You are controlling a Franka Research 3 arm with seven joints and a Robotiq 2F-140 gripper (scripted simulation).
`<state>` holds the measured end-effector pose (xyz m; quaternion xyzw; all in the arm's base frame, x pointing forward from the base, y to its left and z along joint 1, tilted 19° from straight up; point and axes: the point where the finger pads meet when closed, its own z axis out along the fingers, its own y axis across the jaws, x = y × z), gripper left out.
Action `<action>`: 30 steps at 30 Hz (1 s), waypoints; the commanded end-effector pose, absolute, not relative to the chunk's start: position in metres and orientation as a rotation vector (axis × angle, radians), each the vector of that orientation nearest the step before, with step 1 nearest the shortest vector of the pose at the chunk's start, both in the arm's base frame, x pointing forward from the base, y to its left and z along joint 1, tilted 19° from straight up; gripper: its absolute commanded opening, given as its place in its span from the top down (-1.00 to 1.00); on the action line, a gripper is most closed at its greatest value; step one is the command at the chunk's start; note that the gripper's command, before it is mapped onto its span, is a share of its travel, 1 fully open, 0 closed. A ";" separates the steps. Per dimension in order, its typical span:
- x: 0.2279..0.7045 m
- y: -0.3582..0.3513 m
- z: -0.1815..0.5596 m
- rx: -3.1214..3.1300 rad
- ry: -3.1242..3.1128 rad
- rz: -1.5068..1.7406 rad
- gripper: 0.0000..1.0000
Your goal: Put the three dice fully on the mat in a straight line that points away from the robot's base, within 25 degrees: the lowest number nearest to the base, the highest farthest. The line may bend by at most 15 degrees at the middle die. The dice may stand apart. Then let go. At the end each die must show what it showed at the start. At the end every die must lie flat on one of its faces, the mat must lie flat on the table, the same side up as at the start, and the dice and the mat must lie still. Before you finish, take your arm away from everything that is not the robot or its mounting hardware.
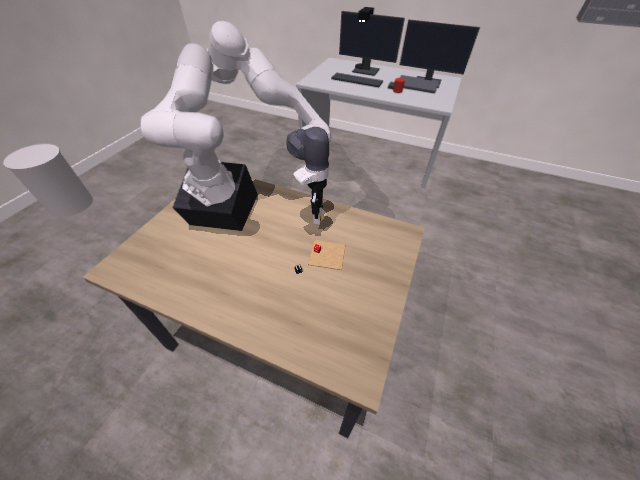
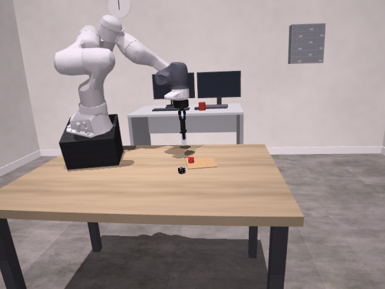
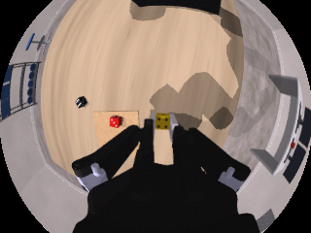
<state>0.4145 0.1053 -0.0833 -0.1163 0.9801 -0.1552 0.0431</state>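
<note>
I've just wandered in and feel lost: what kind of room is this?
Probably a lab or office workroom: a white robot arm stands on a wooden table, a desk with two monitors stands by the wall, and the floor is bare grey.

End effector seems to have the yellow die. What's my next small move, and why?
Probably carry it sideways toward the mat. The end effector is shut on the yellow die above the table, short of the mat. Only the red die lies on the mat; the black die sits off it. Pips are too small to settle order.
</note>
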 end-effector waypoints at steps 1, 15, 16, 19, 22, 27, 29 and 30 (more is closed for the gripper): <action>0.406 0.111 -0.062 -0.325 3.016 -0.484 0.75; 0.405 0.115 -0.050 -0.325 3.016 -0.484 0.75; 0.405 0.115 -0.050 -0.325 3.016 -0.484 0.75; 0.423 0.104 -0.044 -0.283 3.019 -0.477 0.75; 0.440 0.092 -0.037 -0.245 3.019 -0.471 0.75; 0.495 0.038 -0.012 -0.118 3.013 -0.467 0.75; 0.509 0.019 -0.003 -0.081 3.010 -0.470 0.75; 0.510 0.018 -0.003 -0.079 3.009 -0.470 0.75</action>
